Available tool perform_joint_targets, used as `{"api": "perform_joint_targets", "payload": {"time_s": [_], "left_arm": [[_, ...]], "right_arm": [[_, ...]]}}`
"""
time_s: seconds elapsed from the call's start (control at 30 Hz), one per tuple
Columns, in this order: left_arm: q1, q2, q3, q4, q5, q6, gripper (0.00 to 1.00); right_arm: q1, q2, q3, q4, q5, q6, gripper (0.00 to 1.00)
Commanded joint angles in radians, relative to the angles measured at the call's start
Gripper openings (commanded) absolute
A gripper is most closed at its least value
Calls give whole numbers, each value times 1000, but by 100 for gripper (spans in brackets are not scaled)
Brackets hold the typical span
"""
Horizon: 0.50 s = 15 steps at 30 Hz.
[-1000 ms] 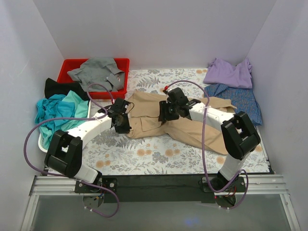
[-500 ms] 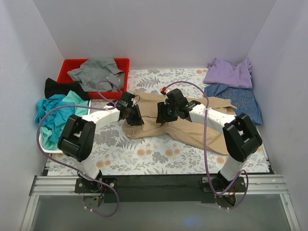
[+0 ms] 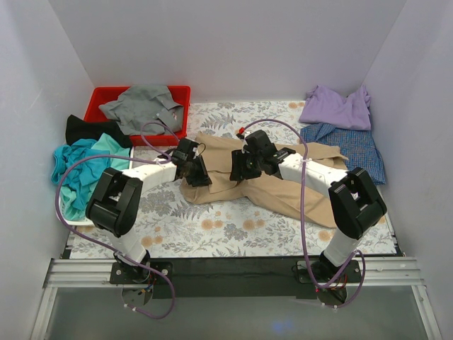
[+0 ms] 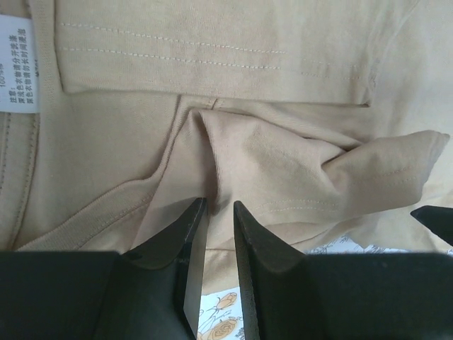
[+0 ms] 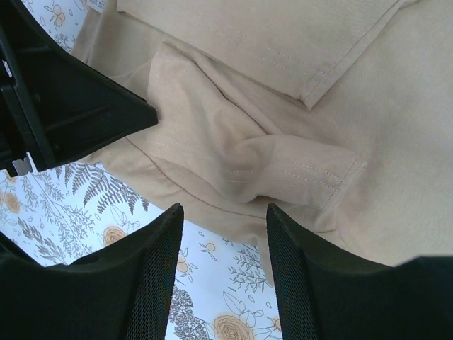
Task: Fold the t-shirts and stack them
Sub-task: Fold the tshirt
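A tan-beige t-shirt (image 3: 297, 191) lies spread on the flowered table, and its folded sleeve (image 4: 333, 163) is bunched in front of my left gripper. The left gripper (image 3: 199, 177) (image 4: 219, 203) hangs over the shirt's left edge, its jaws a narrow gap apart. A cloth ridge starts just beyond the tips and nothing is pinched. My right gripper (image 3: 239, 170) (image 5: 224, 207) faces it from the right. It is half open above the shirt's hem (image 5: 212, 198) and holds nothing. More t-shirts lie around: lavender (image 3: 336, 108), blue-checked (image 3: 354, 145), teal (image 3: 81, 163), black (image 3: 85, 129) and grey (image 3: 141, 106).
The grey shirt lies in a red bin (image 3: 102, 95) at the back left. The teal shirt hangs over a white basket (image 3: 64, 209) at the left edge. White walls close in the table on three sides. The left gripper's black body (image 5: 71, 106) shows close by in the right wrist view.
My left gripper has swung right and further back, from the shirt's lower left corner onto its left edge. The right gripper has shifted only slightly.
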<state>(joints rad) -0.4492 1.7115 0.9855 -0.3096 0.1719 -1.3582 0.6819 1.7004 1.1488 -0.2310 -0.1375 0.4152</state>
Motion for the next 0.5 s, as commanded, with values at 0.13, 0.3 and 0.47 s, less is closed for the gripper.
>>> {"api": "perform_joint_targets", "payload": {"time_s": [0.13, 0.3, 0.47], "left_arm": [[-6, 10, -27, 61, 1, -2, 8], [-5, 11, -19, 70, 31, 5, 0], [-6, -32, 68, 9, 34, 34, 0]], "right_arm": [[1, -35, -9, 22, 3, -4, 57], [1, -39, -12, 24, 6, -4, 57], [1, -74, -24, 13, 50, -7, 56]]}}
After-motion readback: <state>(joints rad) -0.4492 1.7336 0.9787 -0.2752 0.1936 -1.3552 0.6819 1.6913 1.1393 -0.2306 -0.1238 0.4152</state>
